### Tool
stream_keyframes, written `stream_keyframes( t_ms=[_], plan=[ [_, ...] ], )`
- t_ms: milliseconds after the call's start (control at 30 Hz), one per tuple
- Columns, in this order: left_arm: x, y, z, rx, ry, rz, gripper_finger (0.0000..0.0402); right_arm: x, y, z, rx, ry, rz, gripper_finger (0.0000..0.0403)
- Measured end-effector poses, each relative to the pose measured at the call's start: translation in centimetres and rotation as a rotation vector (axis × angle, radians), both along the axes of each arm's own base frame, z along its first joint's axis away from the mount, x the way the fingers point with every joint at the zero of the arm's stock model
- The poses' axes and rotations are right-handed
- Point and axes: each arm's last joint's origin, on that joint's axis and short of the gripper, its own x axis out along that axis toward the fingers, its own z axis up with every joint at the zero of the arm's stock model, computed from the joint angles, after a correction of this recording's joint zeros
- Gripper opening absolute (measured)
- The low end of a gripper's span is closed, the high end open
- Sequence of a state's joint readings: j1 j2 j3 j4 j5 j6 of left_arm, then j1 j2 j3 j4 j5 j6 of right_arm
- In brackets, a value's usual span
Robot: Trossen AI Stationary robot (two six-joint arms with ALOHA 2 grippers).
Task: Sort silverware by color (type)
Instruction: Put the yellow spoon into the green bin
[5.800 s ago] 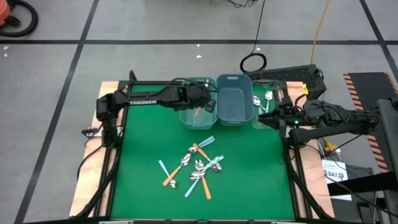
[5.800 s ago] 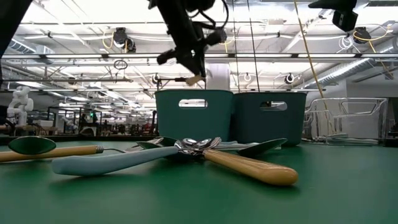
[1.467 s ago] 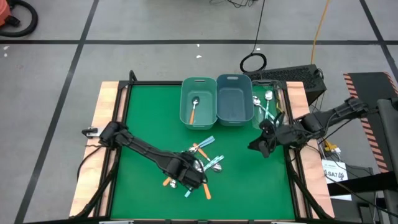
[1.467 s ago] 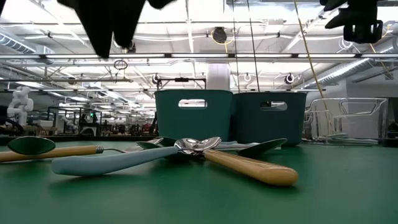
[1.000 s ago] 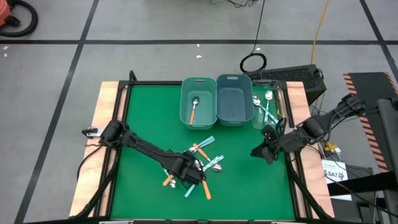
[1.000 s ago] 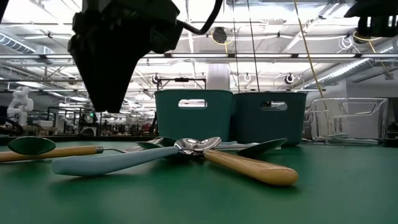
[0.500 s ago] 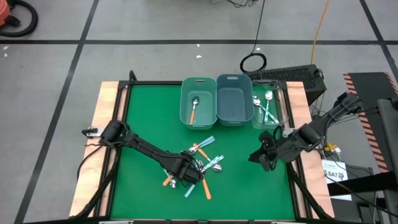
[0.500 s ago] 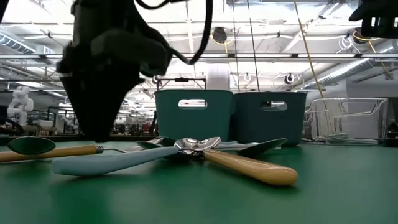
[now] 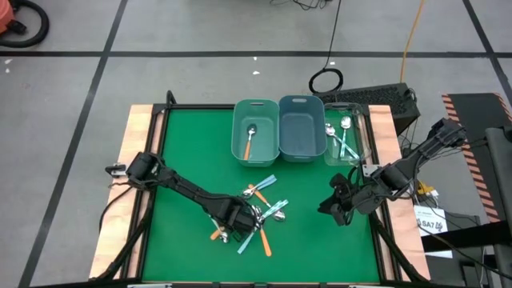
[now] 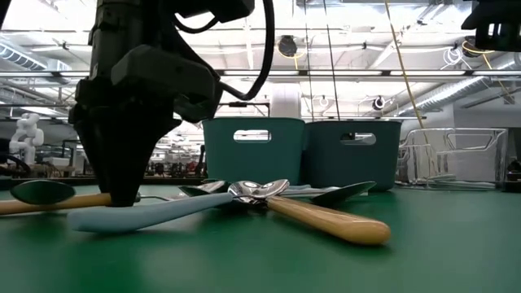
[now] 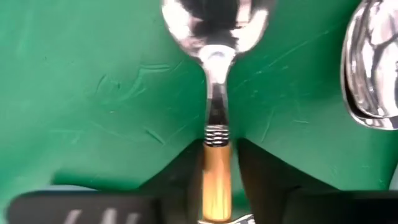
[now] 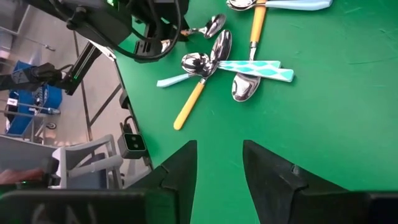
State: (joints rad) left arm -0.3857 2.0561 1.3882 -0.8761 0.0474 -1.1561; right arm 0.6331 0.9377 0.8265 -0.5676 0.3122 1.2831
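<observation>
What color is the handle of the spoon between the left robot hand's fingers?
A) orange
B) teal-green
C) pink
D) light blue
A: in the left wrist view the left gripper straddles an orange-handled spoon, its orange handle lying between the two dark fingers on the green table.

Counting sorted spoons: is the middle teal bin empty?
Empty: the high view shows only bare floor inside the middle bin; the left bin holds one orange-handled spoon.

The left gripper (image 9: 230,221) is crowding the spoon pile (image 9: 260,216) at mid counter (image 9: 184,152). Two bins (image 9: 278,128) are blocking the far edge; green surface beside the pile is lying open.
</observation>
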Motion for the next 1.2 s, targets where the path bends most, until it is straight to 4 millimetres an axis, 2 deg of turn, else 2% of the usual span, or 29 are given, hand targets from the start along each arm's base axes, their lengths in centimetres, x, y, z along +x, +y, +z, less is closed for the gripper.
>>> stream_keyframes(
  t_ms=[133,233,400,567,933,1200],
  plan=[
    [0.3,0.6,-0.1,0.011,-0.009,-0.012,0.0052,0.2,0.1,0.0,0.005,-0.007,0.000,0.0125],
    [0.4,0.9,-0.1,0.015,-0.013,-0.007,0.0052,0.3,0.2,-0.1,0.008,-0.003,-0.004,0.0125],
    [1.3,1.1,1.5,0.099,-0.068,-0.001,0.0052,0.3,0.2,-0.1,0.013,-0.001,-0.010,0.0125],
    [2.7,0.8,4.9,0.178,-0.158,0.000,0.0052,0.3,0.2,-0.1,0.011,-0.001,-0.012,0.0125],
    [4.9,0.6,9.8,0.235,-0.339,0.057,0.0052,0.3,0.2,-0.1,0.010,-0.002,-0.014,0.0125],
    [6.1,1.8,13.8,0.276,-0.452,0.091,0.0052,0.3,0.1,-0.1,-0.002,-0.011,-0.030,0.0125]
  ],
)
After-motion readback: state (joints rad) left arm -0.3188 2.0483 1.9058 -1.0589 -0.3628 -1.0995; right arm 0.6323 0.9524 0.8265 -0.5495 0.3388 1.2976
